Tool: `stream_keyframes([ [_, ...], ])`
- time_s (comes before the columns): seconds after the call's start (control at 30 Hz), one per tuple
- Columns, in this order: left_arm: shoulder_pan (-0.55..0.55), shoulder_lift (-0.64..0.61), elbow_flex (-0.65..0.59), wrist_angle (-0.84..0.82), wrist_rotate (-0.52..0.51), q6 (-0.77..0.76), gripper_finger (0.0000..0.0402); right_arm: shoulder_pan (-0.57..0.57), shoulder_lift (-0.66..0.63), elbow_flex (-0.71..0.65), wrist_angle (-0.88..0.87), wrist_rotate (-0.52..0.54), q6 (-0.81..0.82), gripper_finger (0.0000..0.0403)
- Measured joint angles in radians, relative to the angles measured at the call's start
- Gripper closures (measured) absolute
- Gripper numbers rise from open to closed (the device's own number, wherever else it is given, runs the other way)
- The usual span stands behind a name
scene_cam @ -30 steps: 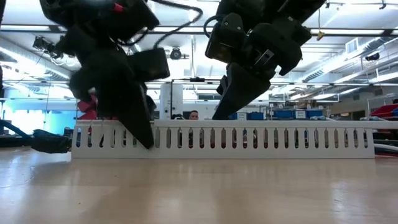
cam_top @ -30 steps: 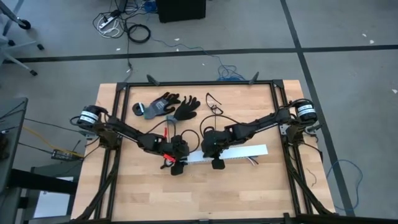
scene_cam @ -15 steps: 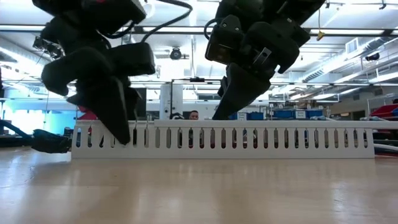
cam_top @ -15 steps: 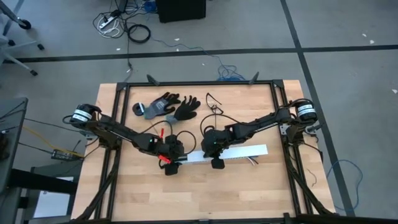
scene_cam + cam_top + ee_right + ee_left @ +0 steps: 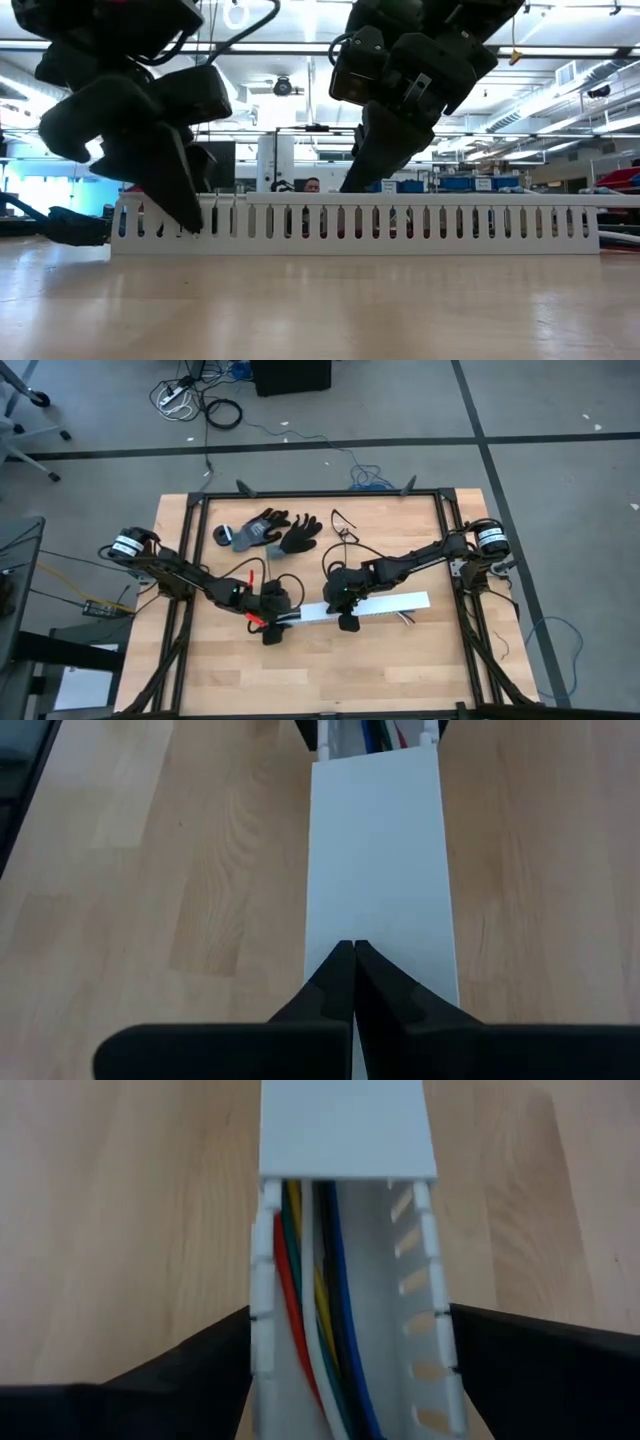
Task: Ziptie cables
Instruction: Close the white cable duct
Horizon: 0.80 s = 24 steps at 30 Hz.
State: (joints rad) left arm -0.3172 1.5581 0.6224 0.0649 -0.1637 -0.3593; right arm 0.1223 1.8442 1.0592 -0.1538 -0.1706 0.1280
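Two gloves (image 5: 268,532) (possibly three) lie beyond the slotted duct (image 5: 372,607).

You see two dark, near-black jointed arms. Left arm (image 5: 190,572): silver-capped motor drum at base, red patch near wrist, thin black cable looping off wrist. Right arm (image 5: 405,565): matching silver-capped drum at base, black cable loop by wrist. Your left gripper (image 5: 185,205) and right gripper (image 5: 352,982): blocky black housings, tapered matte-black wedge fingers.
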Motion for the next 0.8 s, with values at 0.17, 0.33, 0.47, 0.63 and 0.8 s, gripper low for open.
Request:
stream_keyframes([
  [0.17,0.000,0.030,0.000,0.063,-0.026,0.013,0.0112,0.000,0.001,-0.001,0.007,-0.007,0.000,0.0403],
  [0.33,0.000,0.040,0.000,0.081,-0.024,0.012,0.0111,0.000,0.001,-0.001,0.007,-0.017,0.002,0.0403],
  [0.47,0.000,0.040,0.000,0.097,-0.030,0.012,0.0115,0.000,0.001,-0.001,0.007,-0.020,0.002,0.0403],
  [0.63,0.000,0.040,0.000,0.100,-0.036,0.013,0.0136,0.000,0.001,-0.001,0.008,-0.023,0.002,0.0403],
  [0.8,0.000,0.040,0.000,0.099,-0.037,0.013,0.0167,0.000,0.002,-0.001,0.014,-0.024,-0.004,0.0403],
])
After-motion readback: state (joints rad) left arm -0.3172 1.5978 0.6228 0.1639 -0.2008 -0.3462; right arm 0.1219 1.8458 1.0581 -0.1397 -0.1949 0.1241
